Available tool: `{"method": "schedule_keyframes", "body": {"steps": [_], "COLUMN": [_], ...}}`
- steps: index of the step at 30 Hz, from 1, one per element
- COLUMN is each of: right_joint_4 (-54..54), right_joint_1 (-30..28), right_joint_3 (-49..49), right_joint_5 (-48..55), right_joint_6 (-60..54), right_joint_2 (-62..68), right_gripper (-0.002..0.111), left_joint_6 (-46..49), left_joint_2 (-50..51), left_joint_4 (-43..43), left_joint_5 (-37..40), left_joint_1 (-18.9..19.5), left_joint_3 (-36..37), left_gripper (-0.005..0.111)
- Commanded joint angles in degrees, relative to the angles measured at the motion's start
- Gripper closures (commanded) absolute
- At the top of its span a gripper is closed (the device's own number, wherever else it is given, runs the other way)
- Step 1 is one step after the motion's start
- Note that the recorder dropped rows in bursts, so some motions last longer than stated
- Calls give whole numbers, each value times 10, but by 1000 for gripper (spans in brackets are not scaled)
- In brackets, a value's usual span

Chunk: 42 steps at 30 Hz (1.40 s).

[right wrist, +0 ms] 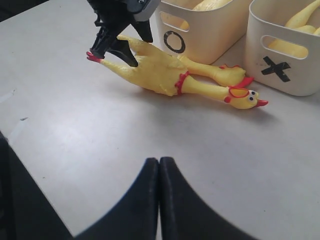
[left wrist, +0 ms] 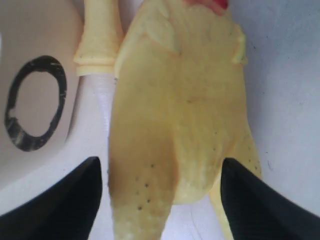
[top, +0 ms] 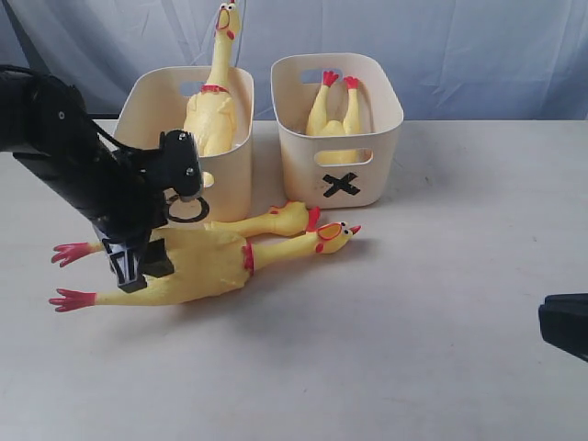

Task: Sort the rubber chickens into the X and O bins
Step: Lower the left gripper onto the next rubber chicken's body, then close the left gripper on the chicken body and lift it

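- The left pincer (left wrist: 160, 197) stands wide open with a black finger (left wrist: 65, 200) on either side of the long whole yellow rubber chicken's (top: 207, 262) belly. It grips nothing yet.
- That chicken lies flat on the pale worktop (top: 441, 276), left of centre. Its red feet point to the left edge and its head toward the middle.
- Between it and the cream plastic tub marked O (top: 231, 184) lies a yellow head-and-neck piece.
- The O tub and its twin marked X (top: 303, 156) stand along the far edge. The first holds an upright whole chicken (top: 213, 115), the second a headless body (top: 335, 115), feet up.
- The toy looks light, hollow and squashy. The thick belly seems the best place to take hold, since the neck and legs would likely flop or slip.
- The right pincer (right wrist: 159, 165) is closed and empty, over the near right corner.
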Motion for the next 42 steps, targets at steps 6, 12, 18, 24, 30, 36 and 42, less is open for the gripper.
{"method": "schedule_keyframes", "body": {"steps": [6,12,18,24,30,36,42], "right_joint_4": [2,2,2,2,2,2,2], "right_joint_1": [-2,-2,-2,-2,-2,-2,-2], "right_joint_3": [2,2,2,2,2,2,2], "right_joint_5": [-3,-3,-3,-3,-3,-3,-3], "right_joint_6": [1,1,1,1,1,1,1], "right_joint_2": [-3,-3,-3,-3,-3,-3,-3], "right_gripper": [109,109,109,109,109,109,109], "left_joint_6": [-4,-4,-2,9,38,38,51], "left_joint_2": [36,40,31,-7,-37,-49,-49], "left_joint_4": [-13,-13,-13,-28,-54,-63,-91], "left_joint_5": [2,7,30,48,76,84,106], "left_joint_1": [-2,-3,-3,-3,-3,-3,-3], "left_joint_3": [2,2,2,2,2,2,2], "left_gripper": [69,107,107,107,107,107,107]}}
